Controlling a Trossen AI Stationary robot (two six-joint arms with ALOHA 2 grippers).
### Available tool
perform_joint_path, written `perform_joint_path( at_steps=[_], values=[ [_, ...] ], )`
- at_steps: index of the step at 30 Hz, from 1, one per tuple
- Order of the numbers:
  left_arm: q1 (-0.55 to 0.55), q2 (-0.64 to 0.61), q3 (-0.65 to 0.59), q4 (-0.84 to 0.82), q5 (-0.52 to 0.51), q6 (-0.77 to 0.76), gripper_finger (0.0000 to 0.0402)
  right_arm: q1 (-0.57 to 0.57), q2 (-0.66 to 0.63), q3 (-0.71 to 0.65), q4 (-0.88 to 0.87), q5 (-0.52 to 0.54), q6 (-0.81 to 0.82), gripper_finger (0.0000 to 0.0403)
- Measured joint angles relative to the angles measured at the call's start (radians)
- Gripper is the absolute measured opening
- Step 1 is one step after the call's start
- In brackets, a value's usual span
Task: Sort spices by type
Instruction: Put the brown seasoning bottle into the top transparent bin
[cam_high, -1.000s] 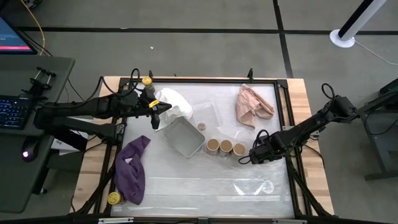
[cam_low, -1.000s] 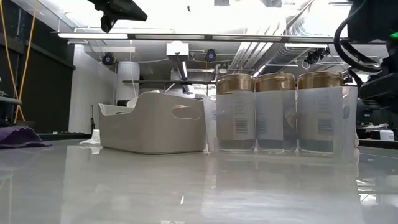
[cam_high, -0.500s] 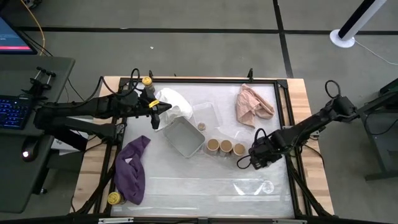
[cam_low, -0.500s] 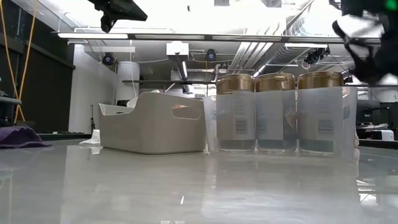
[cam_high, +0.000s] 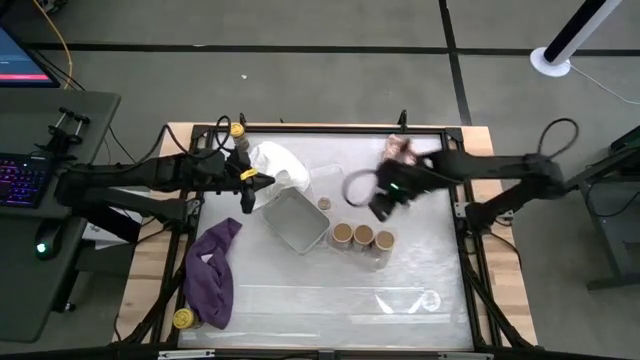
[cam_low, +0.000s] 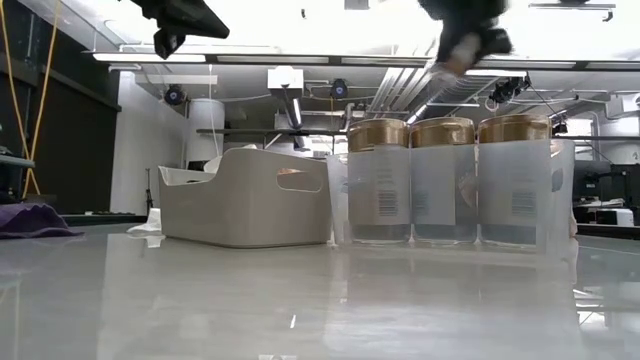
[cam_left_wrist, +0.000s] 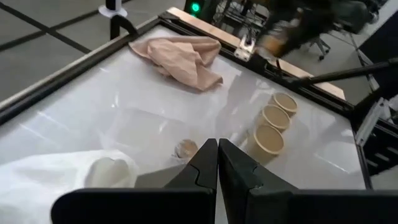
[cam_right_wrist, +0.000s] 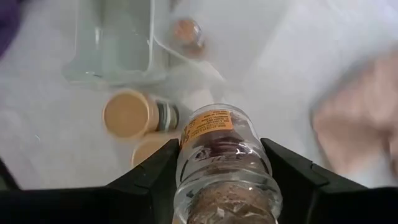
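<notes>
- Three tan-topped jars stand upright in a row on the table, touching, just beside the grey tray.
- Right gripper is raised above the table, over the spot just past the row, its fingers clamped round a small clear jar of brownish contents.
- One tiny brown-topped jar sits by the tray's far corner.
- One yellow-lidded jar rests near the purple cloth; another stands at the far left corner.
- Left gripper hangs over the white cloth, fingers pressed together, empty.
- Pink cloth lies partly under the right arm.
</notes>
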Motion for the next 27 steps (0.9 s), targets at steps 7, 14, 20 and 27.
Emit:
perform_joint_path(
  at_steps=[7, 14, 20, 27],
  values=[
    [-0.064, 0.000, 0.000, 0.000, -0.062, -0.001, 0.0000, -0.124, 0.335, 0.220, 0.051, -0.068, -0.411, 0.0189],
    [-0.099, 0.000, 0.000, 0.001, -0.110, -0.046, 0.0000, -0.165, 0.629, 0.443, -0.019, -0.101, -0.596, 0.0189],
    [-0.113, 0.000, 0.000, -0.003, -0.142, -0.054, 0.0000, -0.180, 0.767, 0.520, -0.090, -0.115, -0.627, 0.0189],
    [-0.112, 0.000, 0.000, -0.002, -0.148, -0.053, 0.0000, -0.180, 0.799, 0.495, -0.102, -0.115, -0.598, 0.0192]
  ],
)
